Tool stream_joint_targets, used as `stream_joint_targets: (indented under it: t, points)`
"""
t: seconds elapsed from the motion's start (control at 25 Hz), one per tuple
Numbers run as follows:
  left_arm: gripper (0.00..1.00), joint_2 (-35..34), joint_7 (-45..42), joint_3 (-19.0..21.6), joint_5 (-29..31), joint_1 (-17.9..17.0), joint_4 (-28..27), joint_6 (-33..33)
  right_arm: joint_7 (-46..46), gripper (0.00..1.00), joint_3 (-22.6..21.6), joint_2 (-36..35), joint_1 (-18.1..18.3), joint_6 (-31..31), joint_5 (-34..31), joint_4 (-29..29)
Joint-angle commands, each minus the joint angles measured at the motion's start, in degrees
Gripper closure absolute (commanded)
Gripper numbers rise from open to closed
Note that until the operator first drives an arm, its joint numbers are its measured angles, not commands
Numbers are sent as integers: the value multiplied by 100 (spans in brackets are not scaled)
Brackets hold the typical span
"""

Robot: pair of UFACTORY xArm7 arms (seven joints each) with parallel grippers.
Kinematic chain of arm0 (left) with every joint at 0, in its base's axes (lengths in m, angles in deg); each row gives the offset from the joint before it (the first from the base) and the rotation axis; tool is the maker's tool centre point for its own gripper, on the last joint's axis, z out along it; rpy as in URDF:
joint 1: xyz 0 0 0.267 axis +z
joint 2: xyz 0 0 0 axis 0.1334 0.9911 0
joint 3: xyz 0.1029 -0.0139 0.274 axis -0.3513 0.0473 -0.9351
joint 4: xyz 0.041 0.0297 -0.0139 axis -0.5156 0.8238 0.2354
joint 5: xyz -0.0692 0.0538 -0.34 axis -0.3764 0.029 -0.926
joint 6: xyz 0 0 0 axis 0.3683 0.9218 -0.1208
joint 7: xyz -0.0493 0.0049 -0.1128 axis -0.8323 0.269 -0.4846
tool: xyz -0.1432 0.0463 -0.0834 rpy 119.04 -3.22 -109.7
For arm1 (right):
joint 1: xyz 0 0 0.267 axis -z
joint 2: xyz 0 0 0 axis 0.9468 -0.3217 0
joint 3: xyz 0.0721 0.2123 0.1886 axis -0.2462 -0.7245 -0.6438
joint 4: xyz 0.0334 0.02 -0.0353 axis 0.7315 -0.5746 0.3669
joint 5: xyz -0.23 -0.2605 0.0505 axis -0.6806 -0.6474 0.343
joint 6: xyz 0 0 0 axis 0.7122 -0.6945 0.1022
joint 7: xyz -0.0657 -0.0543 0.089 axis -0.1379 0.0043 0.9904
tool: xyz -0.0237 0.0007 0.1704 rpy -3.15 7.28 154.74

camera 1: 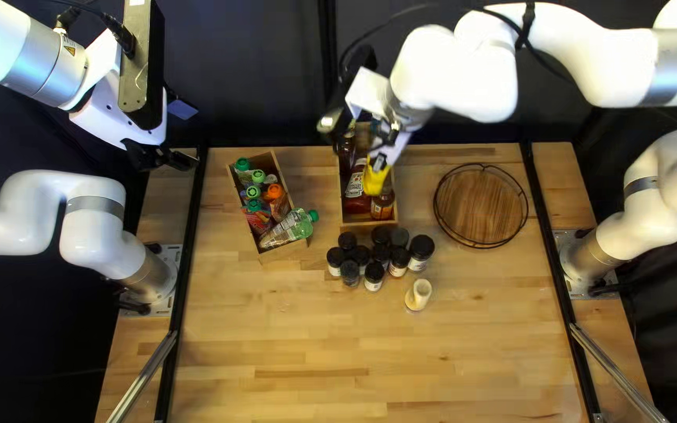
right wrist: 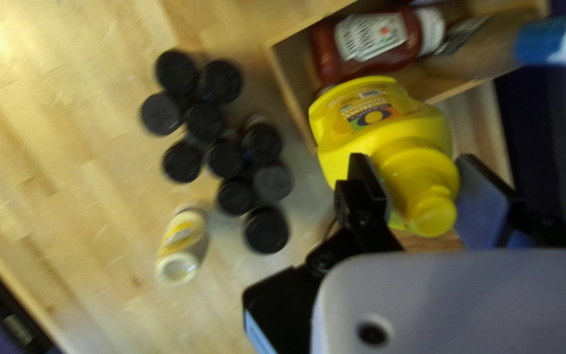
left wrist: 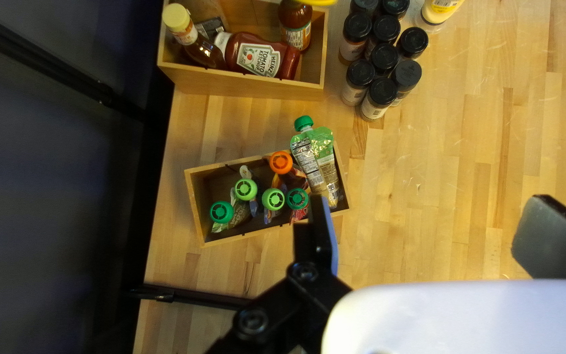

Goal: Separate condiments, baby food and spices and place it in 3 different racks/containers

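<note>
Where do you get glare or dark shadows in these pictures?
Top left view: the right arm glares almost pure white against the dark curtain; left wrist view: shadow darkens the pouch box's inside; right wrist view: a bright patch on the table, beyond the jars.

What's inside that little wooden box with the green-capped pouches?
The box holds squeeze pouches: one with an orange cap, the rest with green caps; one of those pokes past the rim. They overlap and hide much of the floor, so anything beneath is out of sight.
</note>
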Motion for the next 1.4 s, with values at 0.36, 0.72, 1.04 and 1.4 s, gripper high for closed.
stream_joint_targets:
  t: [0.36,0.72,1.04,1.4]
  points:
    - [0,0,0,0,0,0,0,0,222,98,131,-80,103,515,-376,-768]
    - [0,0,0,0,0,0,0,0,226,98,184,147,146,753,-546,-927]
    - [0,0,0,0,0,0,0,0,153,99,206,415,159,849,-646,-863]
    - [0,0,0,0,0,0,0,0,-146,97,171,615,175,635,-506,-629]
